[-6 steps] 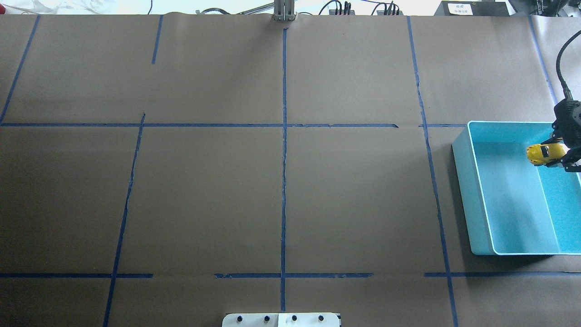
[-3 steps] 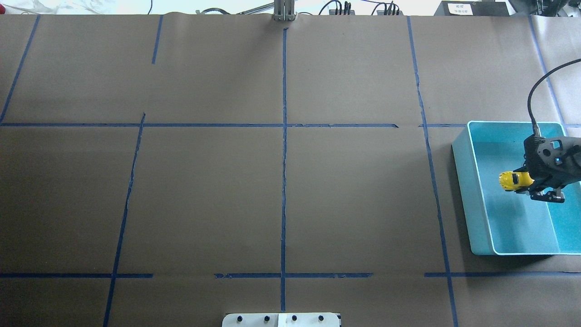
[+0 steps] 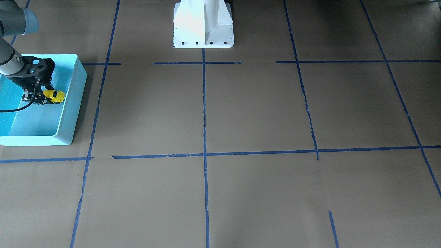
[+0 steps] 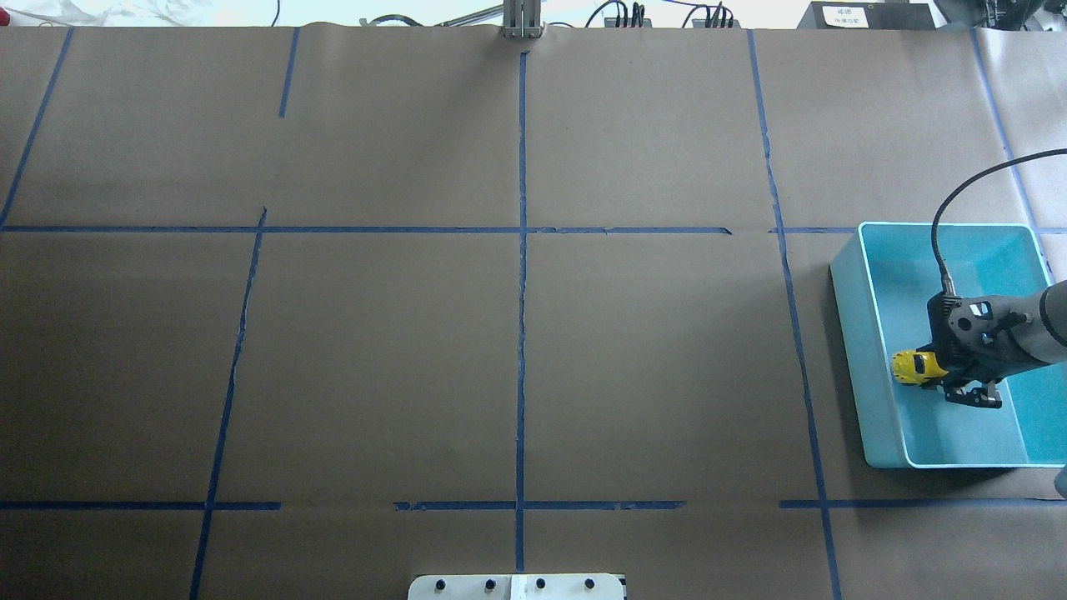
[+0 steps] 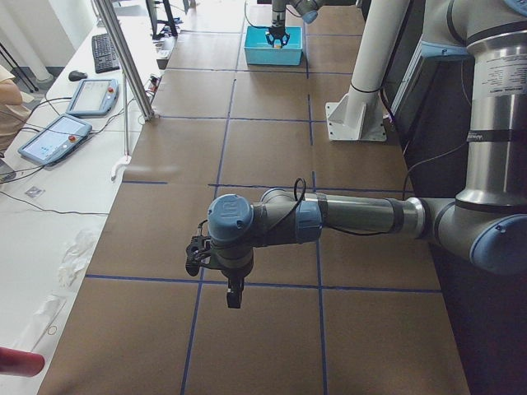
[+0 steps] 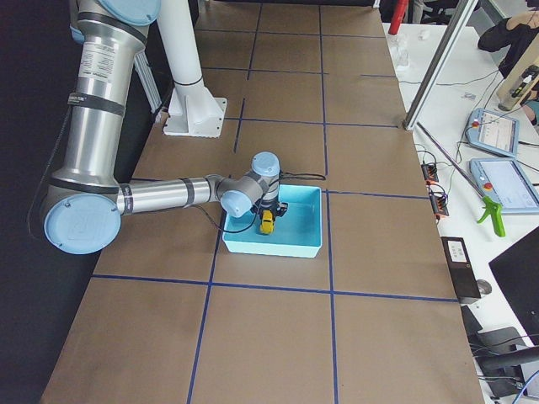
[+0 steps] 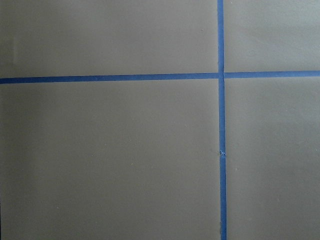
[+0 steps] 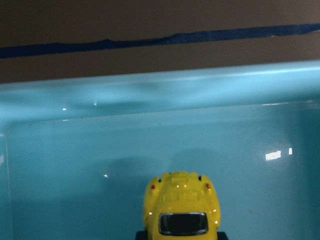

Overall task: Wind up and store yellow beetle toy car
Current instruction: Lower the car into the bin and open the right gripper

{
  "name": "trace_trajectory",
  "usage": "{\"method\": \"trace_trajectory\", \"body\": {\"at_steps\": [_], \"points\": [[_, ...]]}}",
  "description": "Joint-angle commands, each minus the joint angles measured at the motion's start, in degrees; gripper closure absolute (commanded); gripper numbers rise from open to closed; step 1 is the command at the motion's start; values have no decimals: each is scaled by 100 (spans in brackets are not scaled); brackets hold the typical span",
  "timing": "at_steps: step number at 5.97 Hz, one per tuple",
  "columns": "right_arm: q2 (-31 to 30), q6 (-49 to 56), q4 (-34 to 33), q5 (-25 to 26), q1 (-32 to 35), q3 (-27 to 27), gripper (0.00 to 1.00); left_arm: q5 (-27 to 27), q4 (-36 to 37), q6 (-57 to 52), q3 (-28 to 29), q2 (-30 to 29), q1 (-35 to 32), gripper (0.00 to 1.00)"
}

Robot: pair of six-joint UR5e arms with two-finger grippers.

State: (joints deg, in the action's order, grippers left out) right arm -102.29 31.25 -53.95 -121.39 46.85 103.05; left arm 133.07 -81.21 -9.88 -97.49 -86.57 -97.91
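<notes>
The yellow beetle toy car (image 4: 913,367) is held by its middle in my right gripper (image 4: 940,377), which is shut on it inside the turquoise bin (image 4: 846,333), near the bin's left wall. The front-facing view shows the car (image 3: 55,96) sticking out of the gripper (image 3: 42,98) over the bin (image 3: 74,103). In the right wrist view the car's rear points at the bin wall (image 8: 150,92). I cannot tell whether it touches the floor. My left gripper (image 5: 216,276) hangs over the brown paper at the table's other end, and I cannot tell whether it is open or shut.
Brown paper with blue tape lines (image 4: 521,275) covers the table. The robot's white base (image 3: 203,24) stands at the table's edge. The left wrist view shows only paper and a tape crossing (image 7: 220,76).
My right gripper has carried the car from the bin's far right side leftward and toward the robot, lower into the bin. The left arm is out of the earlier frames.
</notes>
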Motion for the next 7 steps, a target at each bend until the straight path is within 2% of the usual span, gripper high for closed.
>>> {"method": "trace_trajectory", "body": {"at_steps": [1, 2, 4, 5, 7], "points": [[16, 13, 33, 11, -36, -22, 74, 0, 0, 21, -15, 0, 0, 0], [33, -5, 25, 11, -45, 4, 3, 0, 0, 21, -15, 0, 0, 0], [33, 13, 34, -7, -36, 118, 0, 0, 9, 4, -15, 0, 0, 0], [-10, 4, 7, -129, 190, 371, 0, -9, 9, -5, -15, 0, 0, 0], [-19, 4, -80, -1162, 1521, 382, 0, -9, 9, -5, -7, 0, 0, 0]]}}
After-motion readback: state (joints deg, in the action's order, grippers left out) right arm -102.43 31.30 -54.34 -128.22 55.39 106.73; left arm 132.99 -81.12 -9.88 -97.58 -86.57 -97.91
